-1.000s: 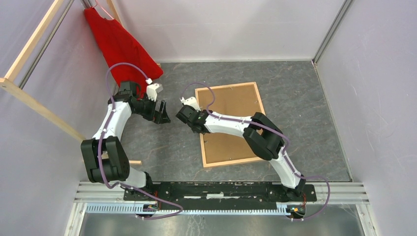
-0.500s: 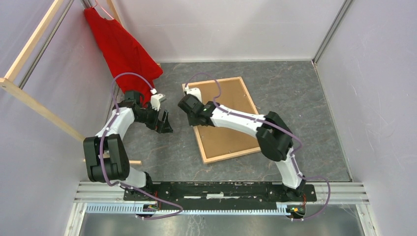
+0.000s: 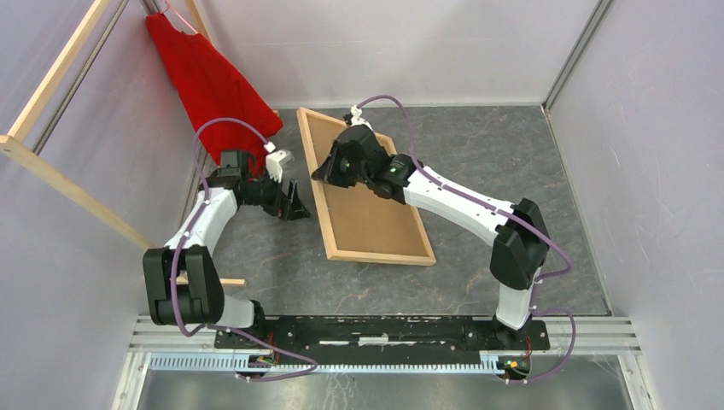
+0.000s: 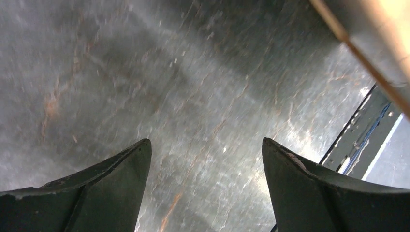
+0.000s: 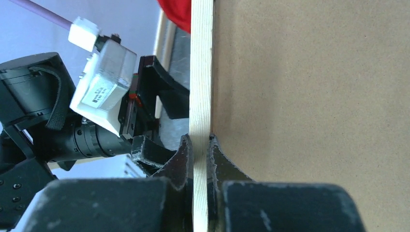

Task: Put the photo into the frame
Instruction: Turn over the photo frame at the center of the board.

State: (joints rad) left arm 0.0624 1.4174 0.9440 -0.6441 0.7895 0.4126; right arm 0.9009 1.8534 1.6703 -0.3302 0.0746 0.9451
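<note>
Grey table (image 3: 512,171): one frame (image 3: 380,257), one red cloth (image 3: 209,81).

Across middle of counter (image 3: 529,188), frame (image 3: 376,213) slants, blocking straight path between arms. Right fingers (image 5: 183,157) pinch its left long rail. Left fingers (image 4: 116,193) spread wide just beside same rail, narrow gap between. Red cloth (image 3: 213,81) hangs at far left corner. Rack bars (image 3: 68,192) line left wall. Bare counter right of frame and near arm bases: widest passage.
</note>
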